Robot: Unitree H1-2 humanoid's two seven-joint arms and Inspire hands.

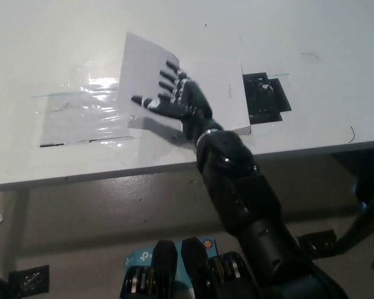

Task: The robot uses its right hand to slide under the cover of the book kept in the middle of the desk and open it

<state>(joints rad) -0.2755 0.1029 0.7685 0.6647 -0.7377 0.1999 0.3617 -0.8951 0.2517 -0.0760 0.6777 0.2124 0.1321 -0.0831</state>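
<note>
A white book (223,87) lies in the middle of the white desk (311,37). Its left leaf (143,65) stands tilted up off the desk, leaning toward the left. My black right hand (181,99) is open with fingers spread, and it is in front of this raised leaf with the fingertips against it. The right arm rises from the bottom right across the desk's front edge and hides the book's lower middle. My left hand is out of view.
A clear plastic sheet (81,112) lies flat left of the book. A black flat object (265,96) sits against the book's right side. A thin dark wire (351,134) lies near the desk's right front edge. The floor lies below the desk edge (81,174).
</note>
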